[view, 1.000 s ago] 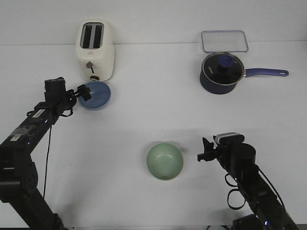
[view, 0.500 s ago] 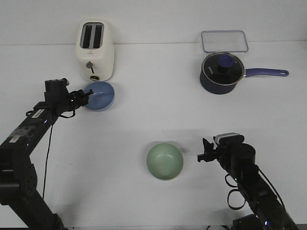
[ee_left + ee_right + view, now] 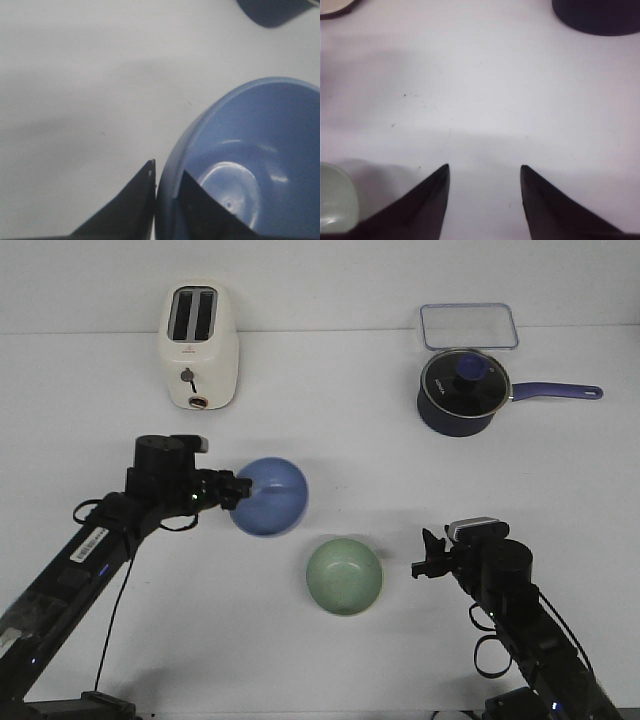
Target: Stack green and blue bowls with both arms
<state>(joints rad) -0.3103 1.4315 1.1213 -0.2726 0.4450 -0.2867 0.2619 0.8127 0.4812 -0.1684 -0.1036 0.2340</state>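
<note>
My left gripper (image 3: 236, 491) is shut on the rim of the blue bowl (image 3: 270, 497) and holds it tilted in the air, up and to the left of the green bowl (image 3: 344, 576). In the left wrist view one finger is inside the blue bowl (image 3: 250, 155) and one outside, the left gripper (image 3: 167, 171) pinching the wall. The green bowl sits upright on the table near the front centre. My right gripper (image 3: 424, 555) is open and empty, a short way right of the green bowl. In the right wrist view the right gripper (image 3: 484, 169) has a wide gap, and the green bowl's edge (image 3: 335, 200) shows beside it.
A cream toaster (image 3: 199, 347) stands at the back left. A dark blue lidded saucepan (image 3: 463, 392) with its handle pointing right stands at the back right, with a clear plastic lid or tray (image 3: 468, 325) behind it. The table (image 3: 330, 440) is white.
My left arm has lifted the blue bowl from in front of the toaster and carried it right and forward, toward the green bowl. The right arm has not moved.
</note>
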